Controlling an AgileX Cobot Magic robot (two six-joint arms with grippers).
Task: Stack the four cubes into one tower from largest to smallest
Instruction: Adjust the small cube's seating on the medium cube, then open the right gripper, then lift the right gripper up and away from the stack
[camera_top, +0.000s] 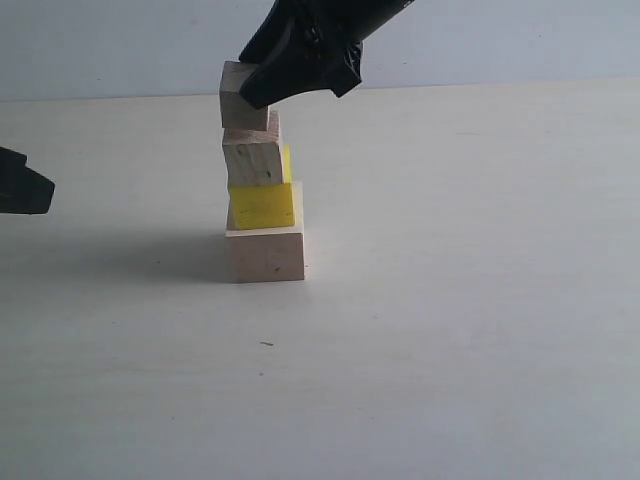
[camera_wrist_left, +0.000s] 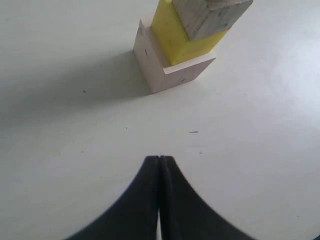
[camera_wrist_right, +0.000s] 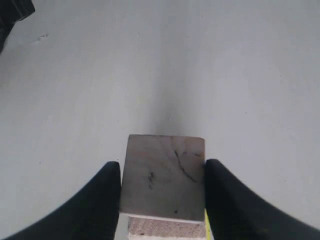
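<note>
Upper centre of the exterior view, the right gripper (camera_top: 262, 88) masks the right side of the tiny cube (camera_top: 240, 100); the left gripper (camera_top: 30, 188) is cropped at the left edge. In the left wrist view the medium cube (camera_wrist_left: 212, 15) runs out of frame.

Exterior camera: set well above the pale matte surface (camera_top: 450, 350). It looks down at an angle at the column of four stacked cubes (camera_top: 262, 190) (three pale wood, one bright yellow). Near range, whole column in frame, wall (camera_top: 500, 40) behind it.

Left wrist camera: close above the surface, off to one side of the column. It tilts down past the black left hand (camera_wrist_left: 159, 162) toward the column's lower cubes, with the column's top out of frame.

Right wrist camera: directly over the column, facing steeply down, very near. The topmost pale wooden cube (camera_wrist_right: 160, 192) fills the gap of the black right hand (camera_wrist_right: 163, 167).

All three views share the column.
</note>
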